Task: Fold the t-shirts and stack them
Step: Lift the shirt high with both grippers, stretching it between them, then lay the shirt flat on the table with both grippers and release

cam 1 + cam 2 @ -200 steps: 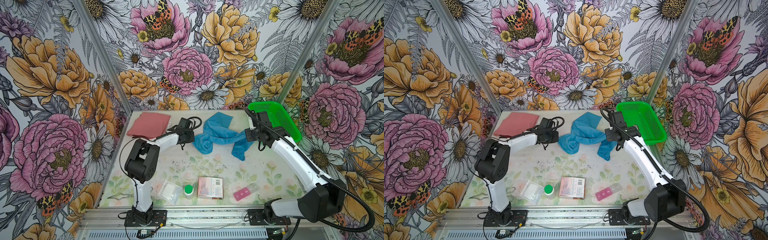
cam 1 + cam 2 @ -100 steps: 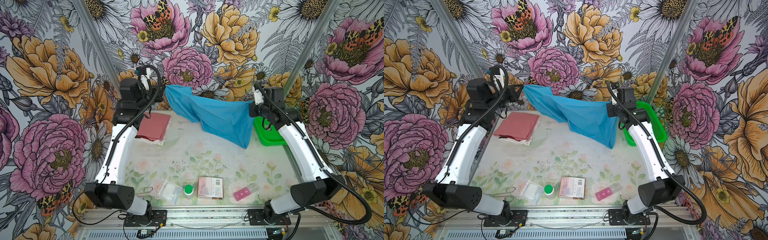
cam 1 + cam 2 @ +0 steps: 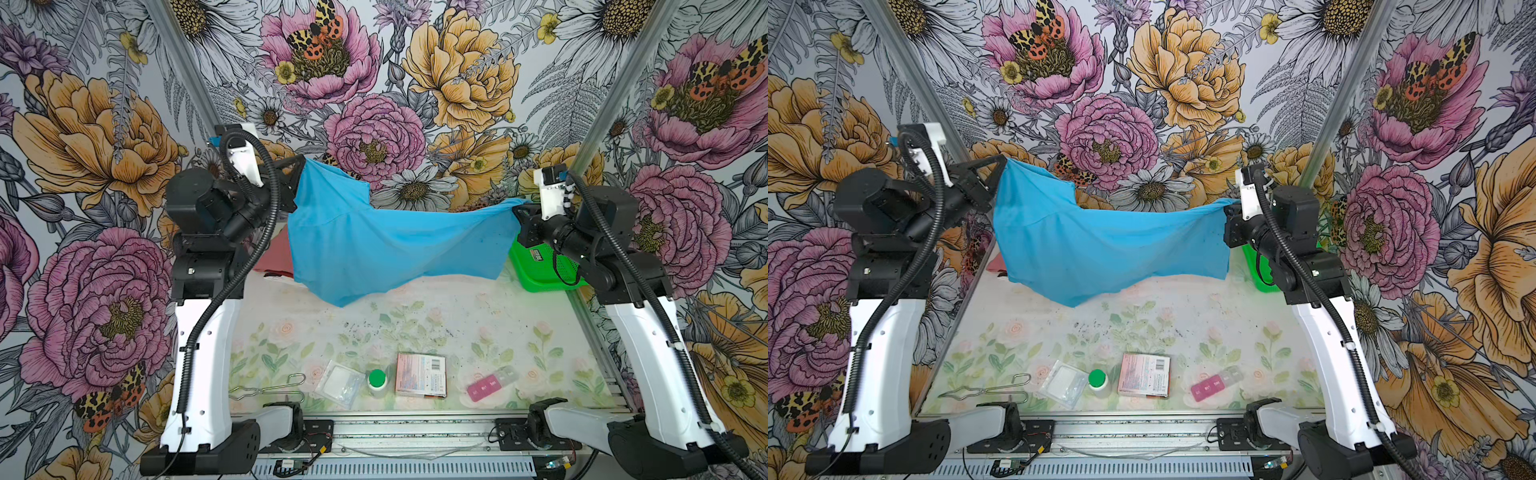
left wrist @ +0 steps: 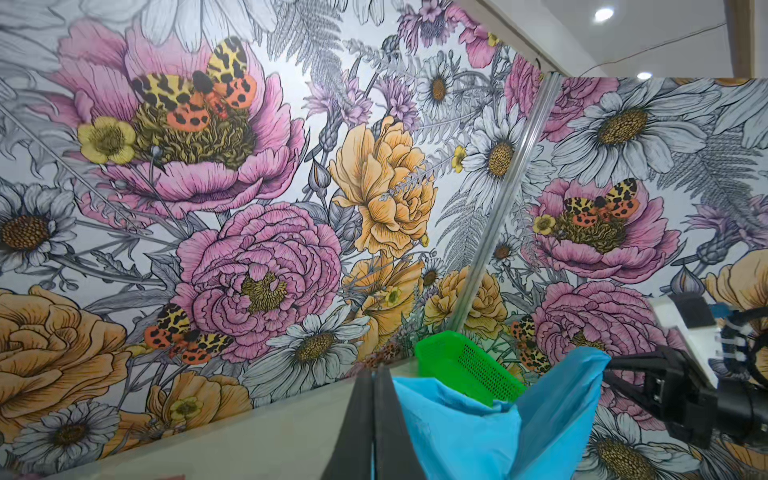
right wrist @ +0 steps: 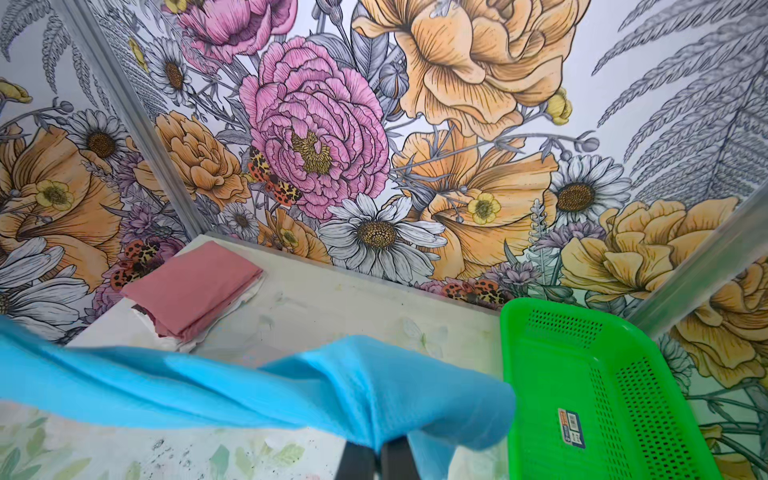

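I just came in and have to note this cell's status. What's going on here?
The two robot arms hold a sky-blue t-shirt stretched in the air between them. The left hand and the right hand are each shut on one end. The shirt hangs spread over the back of the table and is not yet folded. A folded salmon-pink shirt already lies at the back left on white fabric. A green basket sits at the back right.

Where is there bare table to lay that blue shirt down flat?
The middle of the table is the widest bare patch, between the hanging blue t-shirt and the front row. That row is crowded: wire tongs, plastic bag, green-capped bottle, box, pink case. The far corners are taken by the folded pink t-shirt and the green basket.
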Motion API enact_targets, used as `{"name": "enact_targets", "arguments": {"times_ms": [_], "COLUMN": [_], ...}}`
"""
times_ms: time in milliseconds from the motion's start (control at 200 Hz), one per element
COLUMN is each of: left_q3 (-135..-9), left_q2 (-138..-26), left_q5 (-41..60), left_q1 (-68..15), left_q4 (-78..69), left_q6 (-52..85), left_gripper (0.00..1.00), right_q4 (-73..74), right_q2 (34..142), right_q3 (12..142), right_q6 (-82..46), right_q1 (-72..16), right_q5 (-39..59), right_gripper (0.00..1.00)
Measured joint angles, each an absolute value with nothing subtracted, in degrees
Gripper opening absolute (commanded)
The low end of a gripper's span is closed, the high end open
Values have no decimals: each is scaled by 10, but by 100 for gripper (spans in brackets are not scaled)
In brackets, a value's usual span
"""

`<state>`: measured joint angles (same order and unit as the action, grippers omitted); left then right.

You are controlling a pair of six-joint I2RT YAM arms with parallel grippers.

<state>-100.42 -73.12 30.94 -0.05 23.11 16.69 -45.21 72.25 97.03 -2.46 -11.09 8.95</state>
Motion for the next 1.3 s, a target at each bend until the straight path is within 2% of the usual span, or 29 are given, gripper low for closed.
{"name": "enact_targets", "arguments": {"times_ms": [175, 325, 540, 655, 836, 926, 1076, 1111, 1171, 1261, 1301], "left_q3": [-1002, -1072, -1229, -1238, -1071, -942, -651, -585, -480, -371, -342], "left_q2": [-880, -990, -991, -947, -822, -761, -652, -631, -599, -556, -538], "left_q5": [330, 342, 360, 372, 382, 381, 343, 330, 298, 254, 240], "left_q1": [6, 9, -6, -5, -5, -6, -39, -52, -81, -125, -142], "left_q4": [217, 223, 195, 165, 96, 62, 6, 1, 1, 9, 12], "left_q6": [185, 219, 237, 239, 244, 251, 261, 263, 267, 267, 268], "left_gripper": [0, 0, 0, 0, 0, 0, 0, 0, 0, 0, 0], "right_q4": [-453, -478, -473, -458, -442, -438, -417, -416, -410, -414, -417], "right_q2": [896, 1026, 1031, 994, 914, 867, 788, 773, 745, 703, 680], "right_q3": [1009, 1110, 1304, 1333, 1235, 1122, 871, 815, 721, 614, 581], "right_q6": [-37, -39, -32, -29, -25, -28, -49, -54, -72, -86, -96], "right_q1": [-105, -101, -87, -75, -69, -69, -74, -76, -83, -96, -100], "right_q5": [93, 93, 89, 89, 89, 89, 89, 89, 89, 80, 73], "right_gripper": [0, 0, 0, 0, 0, 0, 0, 7, 34, 62, 70]}}
